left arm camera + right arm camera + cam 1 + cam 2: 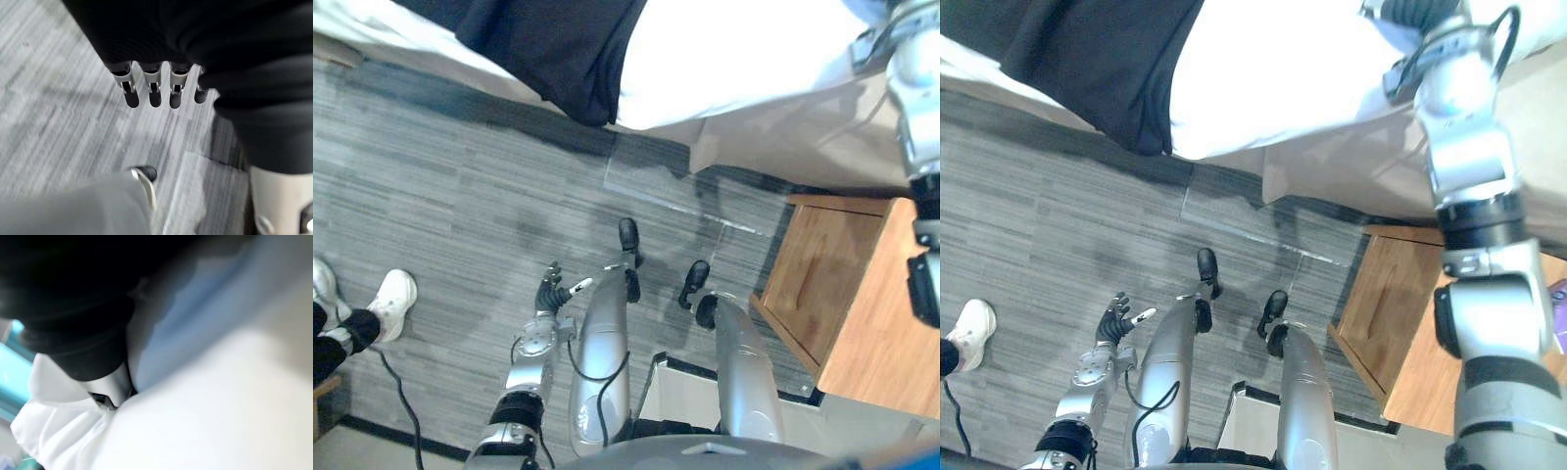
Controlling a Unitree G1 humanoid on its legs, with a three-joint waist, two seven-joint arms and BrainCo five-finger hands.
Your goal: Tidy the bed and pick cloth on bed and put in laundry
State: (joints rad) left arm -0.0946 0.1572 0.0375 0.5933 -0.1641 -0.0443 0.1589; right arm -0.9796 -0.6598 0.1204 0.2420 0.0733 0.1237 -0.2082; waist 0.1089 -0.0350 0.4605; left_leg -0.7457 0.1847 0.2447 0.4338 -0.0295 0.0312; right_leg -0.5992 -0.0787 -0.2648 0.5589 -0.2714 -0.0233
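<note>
Black cloth (pixel 558 49) lies on the bed, draped over the edge of the white sheet (pixel 734 49), apart from both hands; right hand (pixel 1415 14) is up on the sheet well to the right of it, fingers buried in white fabric, can't tell their state; left hand (pixel 1116 318) hangs low over grey floor (pixel 460 176), fingers straight and slightly apart, holding nothing; wooden nightstand (pixel 842 294) beside the bed; person's white shoe (pixel 393 299) at left.

Black cloth (pixel 558 49) on white bed (pixel 734 49)
</note>
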